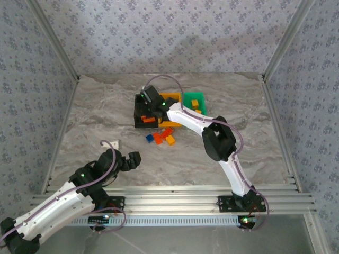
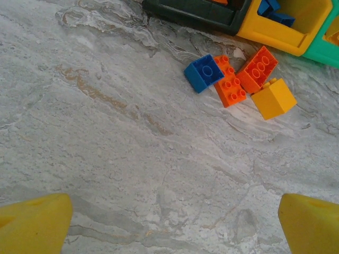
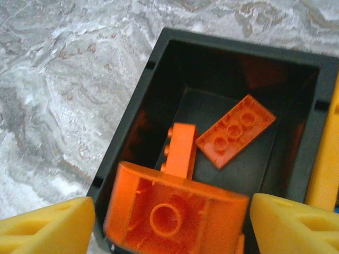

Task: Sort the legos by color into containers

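Apparent deposit step: the right gripper (image 3: pixel 172 225) hovers above the black rectangular plastic bin (image 3: pixel 159 69), a red-orange studded plastic brick (image 3: pixel 169 203) between jaws whose hold cannot be told; next, fetch loose bricks (image 2: pixel 238 79) at the bin's 6 o'clock.

Glossy plastic legos (image 2: pixel 233 79), matt marbled table (image 2: pixel 132 148)

Marbled table (image 1: pixel 95 116), patterned walls (image 1: pixel 169 32) — aluminium rails (image 1: pixel 175 198)

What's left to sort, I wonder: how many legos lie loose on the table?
4, clustered before the bins: a blue lego, a red-orange lego touching it, a second red-orange lego, and a yellow-orange lego. The right arm may hide others.
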`<state>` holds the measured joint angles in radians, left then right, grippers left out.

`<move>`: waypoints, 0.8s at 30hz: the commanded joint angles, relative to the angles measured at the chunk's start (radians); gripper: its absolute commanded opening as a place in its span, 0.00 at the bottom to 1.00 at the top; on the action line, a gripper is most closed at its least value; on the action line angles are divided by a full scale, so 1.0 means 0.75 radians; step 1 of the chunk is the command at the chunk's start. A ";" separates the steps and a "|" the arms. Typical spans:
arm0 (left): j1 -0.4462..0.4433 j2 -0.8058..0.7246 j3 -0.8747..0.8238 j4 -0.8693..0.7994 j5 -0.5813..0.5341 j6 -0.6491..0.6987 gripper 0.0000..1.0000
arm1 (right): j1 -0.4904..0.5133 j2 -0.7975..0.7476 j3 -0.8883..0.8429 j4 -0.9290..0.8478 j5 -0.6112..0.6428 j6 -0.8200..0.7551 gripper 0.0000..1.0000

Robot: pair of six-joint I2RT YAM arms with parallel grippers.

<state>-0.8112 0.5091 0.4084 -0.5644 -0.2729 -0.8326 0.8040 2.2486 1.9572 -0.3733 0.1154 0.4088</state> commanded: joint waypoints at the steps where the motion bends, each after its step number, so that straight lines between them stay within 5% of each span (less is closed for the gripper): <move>1: 0.012 0.018 0.003 0.024 0.010 -0.005 0.99 | -0.004 -0.006 0.092 -0.008 -0.011 -0.034 0.83; 6: 0.012 0.047 0.026 0.033 0.008 0.005 0.99 | -0.005 -0.123 0.030 0.025 0.008 -0.015 0.84; 13: 0.012 0.206 0.124 0.129 0.034 0.116 0.99 | -0.002 -0.574 -0.584 0.221 0.089 0.140 0.83; 18: 0.012 0.514 0.224 0.319 0.129 0.208 0.98 | 0.005 -0.913 -1.085 0.298 0.141 0.270 0.82; 24: -0.056 0.992 0.481 0.450 0.171 0.386 0.83 | 0.025 -1.248 -1.508 0.278 0.204 0.389 0.81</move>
<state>-0.8238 1.1568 0.6746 -0.3080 -0.1680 -0.6437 0.8135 1.3937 0.9051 -0.1555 0.2142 0.6281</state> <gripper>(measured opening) 0.834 0.814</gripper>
